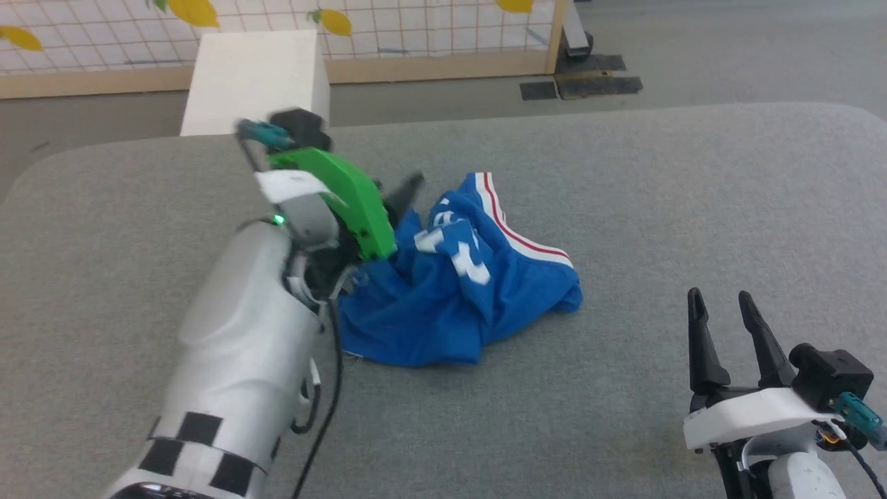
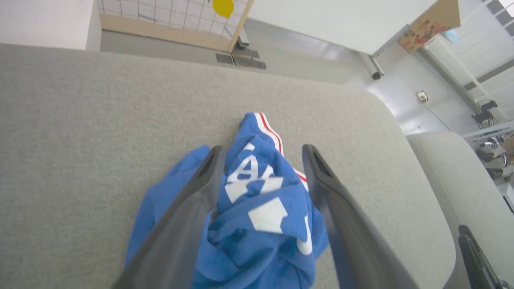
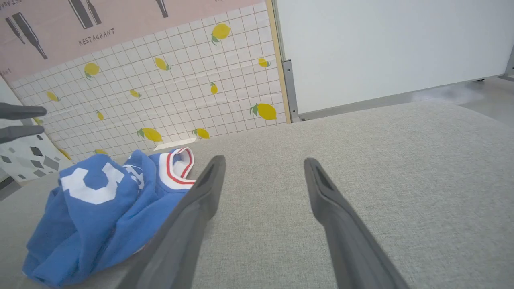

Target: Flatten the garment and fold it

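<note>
Head view: grey fabric table [image 1: 658, 194], lemon-tile wall [image 1: 429, 28]; L gripper [image 2: 263, 149] open around garment [image 1: 457, 291], R gripper [image 1: 718, 296] open.

Left arm [image 1: 242, 326] stretched forward, wrist pitched down (green bracket [image 1: 353, 201] on top). Left gripper [image 2: 263, 149] has its fingers spread wide. Right gripper [image 1: 719, 298] sits low on the right, fingers pointing away and apart.

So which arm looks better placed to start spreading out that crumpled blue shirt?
Probably left: the left jaws stand open right over the garment, cloth showing between them. The right jaws sit apart from it, over bare table.
</note>
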